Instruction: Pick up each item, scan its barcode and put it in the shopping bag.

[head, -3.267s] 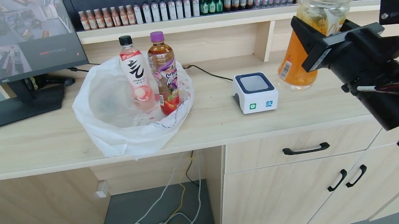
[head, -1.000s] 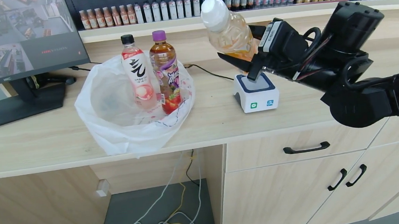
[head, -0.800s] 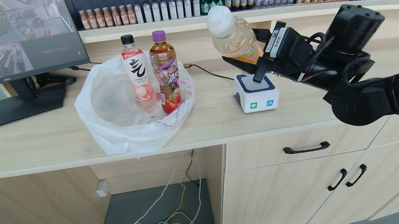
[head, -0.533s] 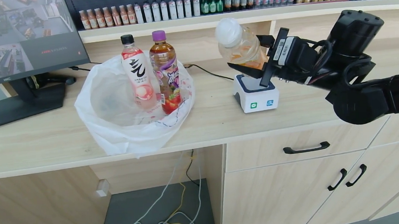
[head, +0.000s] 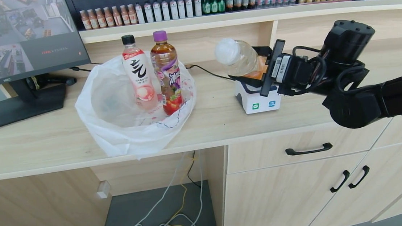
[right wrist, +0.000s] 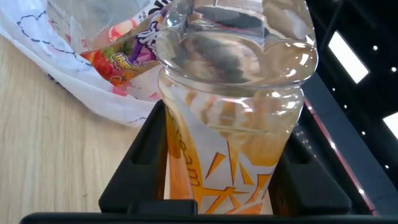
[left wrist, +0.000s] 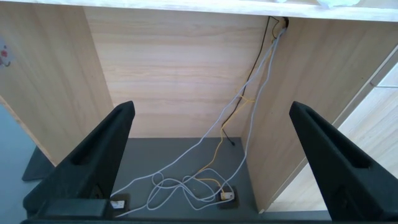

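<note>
Seen from the head view, the right gripper (head: 249, 65) holds the orange drink bottle (head: 238, 57) tipped on its side just above the one scanner (head: 256, 101), with the cap toward the shopping bag (head: 115, 131). The right wrist view adds the grip itself: black fingers (right wrist: 149, 155) pressed against both sides of the label. The left wrist view shows the left gripper (left wrist: 211, 155) spread wide, holding nothing, under the counter (cables (left wrist: 205, 180) on the floor below). Two bottles stand upright in the bag, a pink one (head: 139, 78) and a purple-capped one (head: 167, 79).

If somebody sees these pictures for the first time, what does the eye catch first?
The right gripper holds an orange drink bottle tipped on its side over the white scanner on the counter. Further left, a black-capped bottle and a purple-capped bottle stand upright in the white shopping bag.
</note>
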Robot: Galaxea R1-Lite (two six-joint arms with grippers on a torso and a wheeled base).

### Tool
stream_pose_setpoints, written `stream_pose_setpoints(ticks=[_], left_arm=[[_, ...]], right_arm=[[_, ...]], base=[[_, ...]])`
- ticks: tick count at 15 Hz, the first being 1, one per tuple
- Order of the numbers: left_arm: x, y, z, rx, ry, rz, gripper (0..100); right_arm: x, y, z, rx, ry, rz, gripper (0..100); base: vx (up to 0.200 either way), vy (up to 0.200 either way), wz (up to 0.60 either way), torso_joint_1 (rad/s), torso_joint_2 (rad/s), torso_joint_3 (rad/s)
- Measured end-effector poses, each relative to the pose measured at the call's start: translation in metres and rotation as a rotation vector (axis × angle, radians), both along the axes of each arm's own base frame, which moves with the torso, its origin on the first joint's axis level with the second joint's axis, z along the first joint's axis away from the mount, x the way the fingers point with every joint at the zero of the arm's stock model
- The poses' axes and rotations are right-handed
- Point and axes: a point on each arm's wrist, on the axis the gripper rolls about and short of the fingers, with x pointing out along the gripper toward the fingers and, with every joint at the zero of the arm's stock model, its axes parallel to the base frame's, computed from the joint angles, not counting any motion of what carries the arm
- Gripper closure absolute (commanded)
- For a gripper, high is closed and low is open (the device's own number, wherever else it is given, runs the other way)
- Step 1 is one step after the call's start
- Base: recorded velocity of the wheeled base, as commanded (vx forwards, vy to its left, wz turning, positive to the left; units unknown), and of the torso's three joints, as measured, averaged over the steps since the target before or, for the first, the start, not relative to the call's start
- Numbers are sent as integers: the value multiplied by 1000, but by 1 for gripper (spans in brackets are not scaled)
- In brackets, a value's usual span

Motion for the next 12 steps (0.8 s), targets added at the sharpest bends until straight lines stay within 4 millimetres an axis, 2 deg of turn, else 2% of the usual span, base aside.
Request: stream_pose_setpoints(ticks=[9,12], left_arm=[[0,0,0,0,0,0,0],[0,0,0,0,0,-1,0]], right_arm=[[2,1,-5,-14,4,19,100],[5,-9,-6,-18,5,5,100]], base=[[0,0,0,0,0,0],[0,0,0,0,0,0]])
